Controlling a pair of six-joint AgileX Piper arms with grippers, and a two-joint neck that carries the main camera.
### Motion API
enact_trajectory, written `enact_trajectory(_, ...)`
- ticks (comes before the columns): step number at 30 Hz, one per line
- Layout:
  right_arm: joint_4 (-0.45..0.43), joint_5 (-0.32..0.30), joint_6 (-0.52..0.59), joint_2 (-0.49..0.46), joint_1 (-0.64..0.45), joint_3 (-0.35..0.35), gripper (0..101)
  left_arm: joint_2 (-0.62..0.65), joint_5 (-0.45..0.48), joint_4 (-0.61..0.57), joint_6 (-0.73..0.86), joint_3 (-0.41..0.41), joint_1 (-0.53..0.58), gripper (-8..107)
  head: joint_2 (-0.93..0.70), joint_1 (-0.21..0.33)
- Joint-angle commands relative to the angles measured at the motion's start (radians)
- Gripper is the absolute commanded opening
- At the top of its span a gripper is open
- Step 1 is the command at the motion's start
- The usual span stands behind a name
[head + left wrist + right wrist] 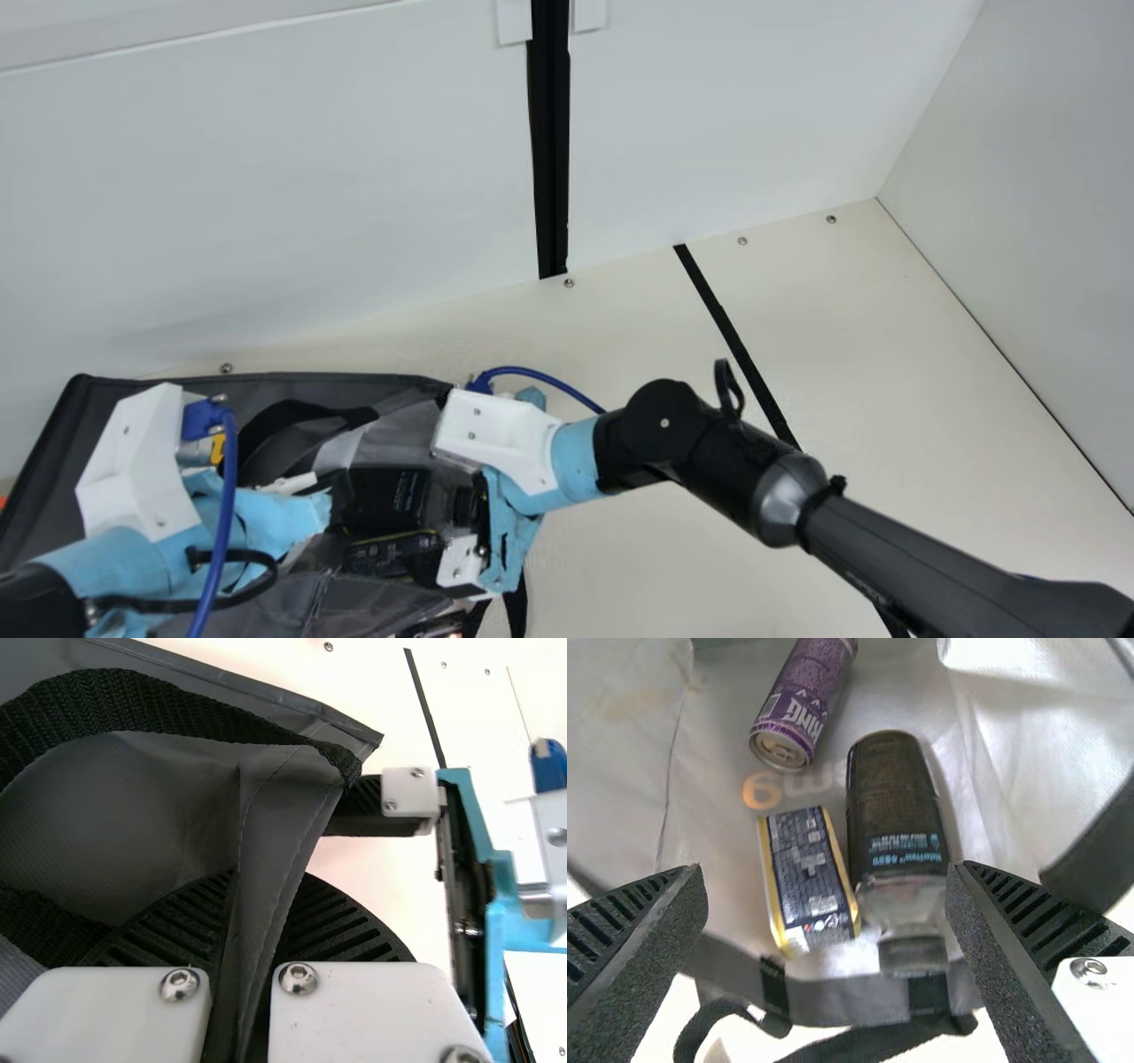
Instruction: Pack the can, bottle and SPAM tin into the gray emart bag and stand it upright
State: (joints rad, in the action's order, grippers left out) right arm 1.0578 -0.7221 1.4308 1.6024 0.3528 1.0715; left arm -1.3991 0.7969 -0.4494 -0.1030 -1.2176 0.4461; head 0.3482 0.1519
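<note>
Apparently left gripper (259, 904) pinches a fold of the gray bag (164, 806), likely to steady its mouth. Right gripper (828, 875) wide apart at the opening (perhaps for bottle (891, 806)); SPAM tin (806, 868) and can (804, 702) lie inside alongside it.

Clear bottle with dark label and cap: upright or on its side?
On its side: the bottle lies on the gray fabric bag, its full length showing in the right wrist view.
</note>
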Motion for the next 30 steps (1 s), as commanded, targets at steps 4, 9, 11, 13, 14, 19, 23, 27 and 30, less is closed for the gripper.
enact_trajectory(4, -0.010, -0.037, 0.001, -0.052, -0.042, -0.037, 95, 0.000, 0.000, 0.000, 0.000, 0.000, 0.000, -8, 0.001, 0.023)
enact_trajectory(9, -0.021, -0.075, 0.008, -0.102, -0.091, -0.070, 95, 0.000, 0.000, 0.000, 0.000, 0.000, 0.000, -8, 0.001, 0.023)
enact_trajectory(11, -0.025, -0.091, 0.012, -0.120, -0.111, -0.081, 95, 0.000, 0.000, 0.000, 0.000, 0.000, 0.000, -8, 0.001, 0.023)
enact_trajectory(13, -0.031, -0.108, 0.017, -0.139, -0.133, -0.092, 95, 0.000, 0.000, 0.000, 0.000, 0.000, 0.000, -8, 0.001, 0.023)
enact_trajectory(14, -0.034, -0.116, 0.018, -0.148, -0.144, -0.098, 95, 0.000, 0.000, 0.000, 0.000, 0.000, 0.000, -8, 0.001, 0.023)
enact_trajectory(19, -0.047, -0.163, 0.022, -0.191, -0.208, -0.118, 95, 0.000, 0.000, 0.000, 0.000, 0.000, 0.000, -8, 0.001, 0.023)
enact_trajectory(23, -0.055, -0.208, 0.035, -0.221, -0.268, -0.128, 95, 0.000, 0.000, 0.000, 0.000, 0.000, 0.000, -8, 0.001, 0.023)
enact_trajectory(27, -0.063, -0.250, 0.050, -0.248, -0.331, -0.134, 95, 0.000, 0.000, 0.000, 0.000, 0.000, 0.000, -8, 0.001, 0.023)
enact_trajectory(30, -0.070, -0.276, 0.061, -0.270, -0.379, -0.140, 95, 0.000, 0.000, 0.000, 0.000, 0.000, 0.000, -8, 0.001, 0.023)
